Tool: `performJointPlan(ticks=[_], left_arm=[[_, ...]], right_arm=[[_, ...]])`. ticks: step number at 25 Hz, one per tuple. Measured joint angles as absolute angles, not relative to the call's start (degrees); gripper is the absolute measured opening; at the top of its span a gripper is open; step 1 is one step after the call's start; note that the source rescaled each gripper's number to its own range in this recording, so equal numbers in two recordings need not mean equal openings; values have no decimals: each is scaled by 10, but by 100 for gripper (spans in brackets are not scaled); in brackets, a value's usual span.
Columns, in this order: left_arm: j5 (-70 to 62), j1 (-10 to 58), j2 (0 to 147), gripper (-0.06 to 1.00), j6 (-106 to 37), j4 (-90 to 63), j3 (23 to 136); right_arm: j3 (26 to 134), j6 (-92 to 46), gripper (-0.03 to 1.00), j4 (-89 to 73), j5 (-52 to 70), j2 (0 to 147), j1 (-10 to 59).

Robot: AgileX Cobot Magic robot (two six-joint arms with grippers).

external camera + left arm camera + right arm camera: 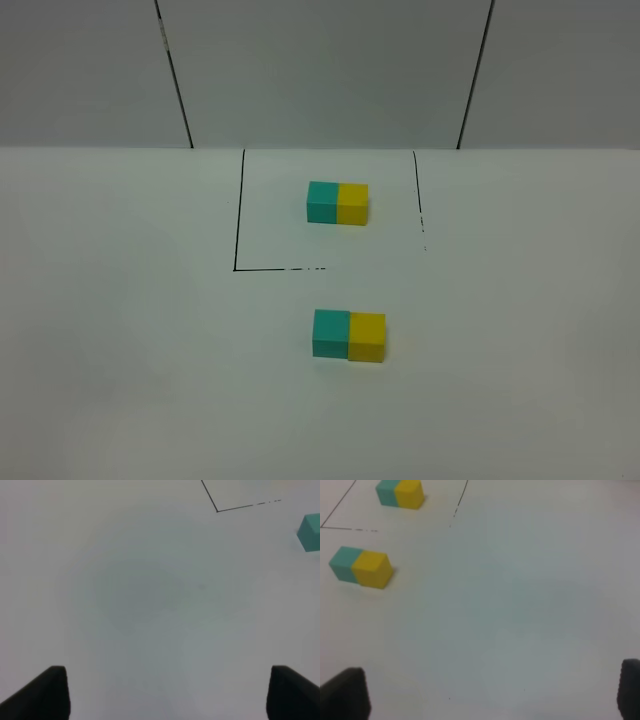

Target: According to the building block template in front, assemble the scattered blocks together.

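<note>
The building block template (337,203), a teal-and-yellow bar, lies inside a black-lined square at the back of the white table; the right wrist view also catches the template (400,492). In front of the square, the two scattered blocks sit side by side and touching: the teal cube (331,333) on the left and the yellow cube (367,337) on the right. Both arms are out of the exterior high view. My left gripper (165,700) is open over bare table, with the teal cube (311,531) far off. My right gripper (485,695) is open and holds nothing, well away from the teal cube (345,564) and yellow cube (371,569).
The black outline (238,220) marks the template's area on the white table (120,330). A grey panelled wall (320,70) rises behind the table's far edge.
</note>
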State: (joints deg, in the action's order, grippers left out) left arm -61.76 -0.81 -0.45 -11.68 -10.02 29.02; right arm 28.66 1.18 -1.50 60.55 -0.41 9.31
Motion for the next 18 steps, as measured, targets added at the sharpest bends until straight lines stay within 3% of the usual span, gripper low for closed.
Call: performJointPlan(ticks=[18], left_arm=[[-618,-8,-5,75,-117,-100,290]], right_arm=[[287,10,100,-15,606,-4,92]])
